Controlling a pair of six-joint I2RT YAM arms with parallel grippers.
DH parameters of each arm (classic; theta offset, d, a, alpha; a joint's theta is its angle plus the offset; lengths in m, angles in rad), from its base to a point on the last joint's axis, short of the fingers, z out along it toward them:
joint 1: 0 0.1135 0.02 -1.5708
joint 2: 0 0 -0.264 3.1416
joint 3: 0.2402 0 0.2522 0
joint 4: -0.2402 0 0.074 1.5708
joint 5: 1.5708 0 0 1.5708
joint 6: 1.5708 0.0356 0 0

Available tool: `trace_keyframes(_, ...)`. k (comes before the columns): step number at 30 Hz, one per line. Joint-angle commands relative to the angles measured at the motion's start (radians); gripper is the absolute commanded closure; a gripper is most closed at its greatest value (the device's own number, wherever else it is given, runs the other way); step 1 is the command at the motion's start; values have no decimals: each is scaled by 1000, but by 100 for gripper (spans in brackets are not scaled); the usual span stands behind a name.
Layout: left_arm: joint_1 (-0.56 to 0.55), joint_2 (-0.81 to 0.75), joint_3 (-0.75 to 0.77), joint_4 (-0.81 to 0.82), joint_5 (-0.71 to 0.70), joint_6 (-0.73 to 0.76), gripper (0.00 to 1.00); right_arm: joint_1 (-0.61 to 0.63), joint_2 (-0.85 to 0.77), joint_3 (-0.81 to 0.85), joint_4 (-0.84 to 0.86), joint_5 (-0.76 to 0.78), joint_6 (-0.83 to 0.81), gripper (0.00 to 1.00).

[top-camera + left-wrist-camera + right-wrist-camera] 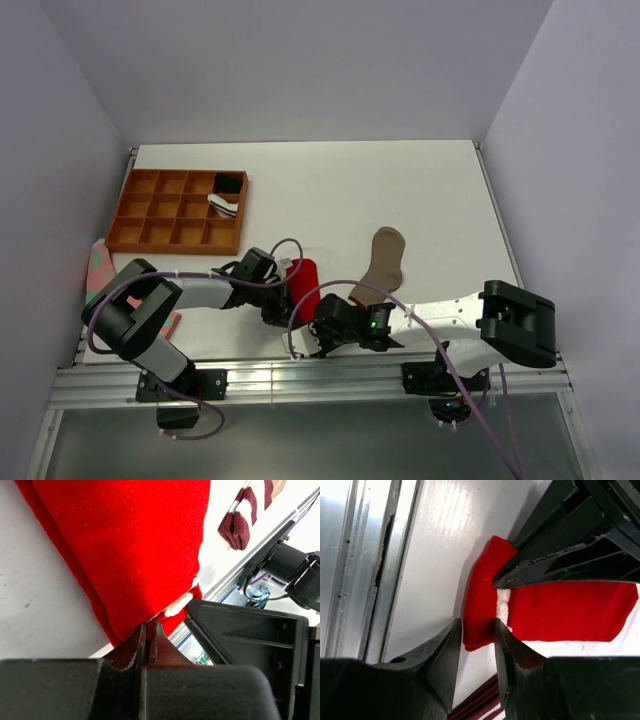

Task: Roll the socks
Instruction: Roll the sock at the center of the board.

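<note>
Red knit sock (pixel 304 284) not yet rolled, tan-brown striped-cuff sock (pixel 384 260) likewise. Left end effector (pixel 149 626) shut at red edge, hold unclear; right end effector (pixel 477 626) half-open astride same edge.

The left arm (pixel 195 292) and right arm (pixel 450 312) have white links with black joints. Purple cables (pixel 287 242) loop along both.

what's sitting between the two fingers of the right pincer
The end of the bright red fabric sock shows in the gap of the right pincer, whose jaws stand apart on either side of it. The right wrist view shows this.
</note>
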Motion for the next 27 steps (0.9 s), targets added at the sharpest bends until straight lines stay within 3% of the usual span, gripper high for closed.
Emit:
trace_keyframes(1, 4, 14, -23, -95, -73, 51, 100, 16, 13, 35, 22, -3, 14, 60)
trace_keyframes(12, 5, 11, -28, -85, -54, 48, 100, 32, 74, 48, 74, 37, 23, 59)
trace_keyframes(19, 5, 6, -48, -25, -34, -1, 98, 3, 79, 71, 33, -29, 64, 74)
trace_keyframes(22, 7, -15, -57, 18, -28, -39, 89, -49, 65, 102, -27, -98, 84, 80)
trace_keyframes(27, 5, -75, -83, 118, -70, -136, 69, -189, 56, 194, -156, -257, 104, 83)
